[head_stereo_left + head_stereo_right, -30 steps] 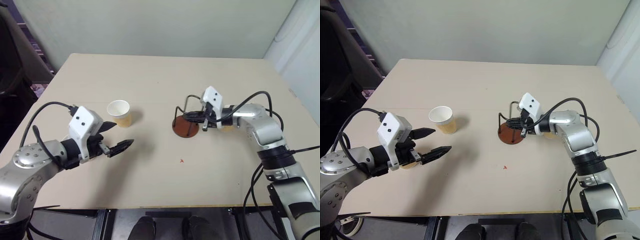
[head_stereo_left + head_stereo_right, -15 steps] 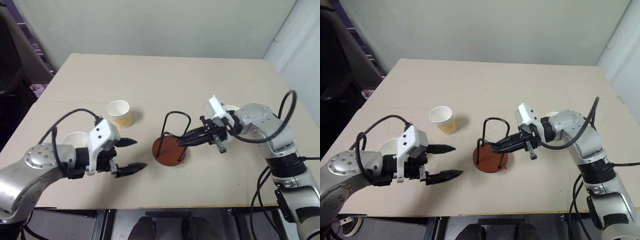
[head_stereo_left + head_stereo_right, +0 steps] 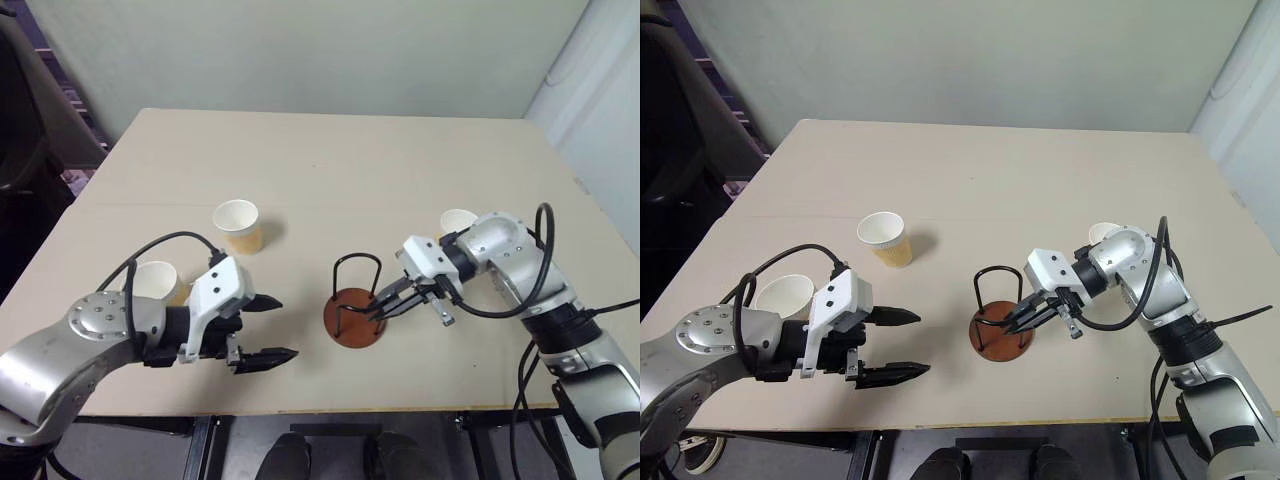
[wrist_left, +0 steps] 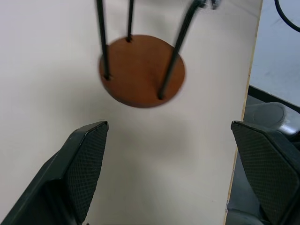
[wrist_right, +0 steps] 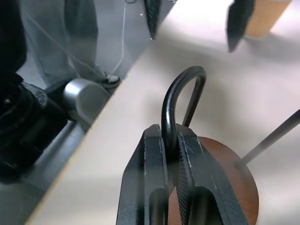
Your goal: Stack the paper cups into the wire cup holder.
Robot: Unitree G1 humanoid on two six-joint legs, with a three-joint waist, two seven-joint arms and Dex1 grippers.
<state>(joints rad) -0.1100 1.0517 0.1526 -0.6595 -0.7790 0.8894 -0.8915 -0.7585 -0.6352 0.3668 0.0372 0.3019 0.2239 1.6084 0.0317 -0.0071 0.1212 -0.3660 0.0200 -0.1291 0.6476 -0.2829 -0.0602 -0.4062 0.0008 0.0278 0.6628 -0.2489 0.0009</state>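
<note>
Your right gripper (image 5: 171, 154) pinches a loop of the wire cup holder (image 3: 356, 318) near the table's front edge; left gripper (image 3: 268, 328) gapes empty. The holder's light, tippy: grip low.

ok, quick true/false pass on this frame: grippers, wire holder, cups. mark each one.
1. The right gripper is shut on a black wire loop of the wire cup holder with the round reddish-brown base. True.
2. The left gripper holds a cup. False: it is open and empty.
3. A pale yellow-tan paper cup already sits in the holder. False: the holder is empty.
4. One paper cup stands upright on the beige table, apart from both grippers. True.
5. The holder lies tipped on its side. False: its base is flat on the table, loops up.
</note>
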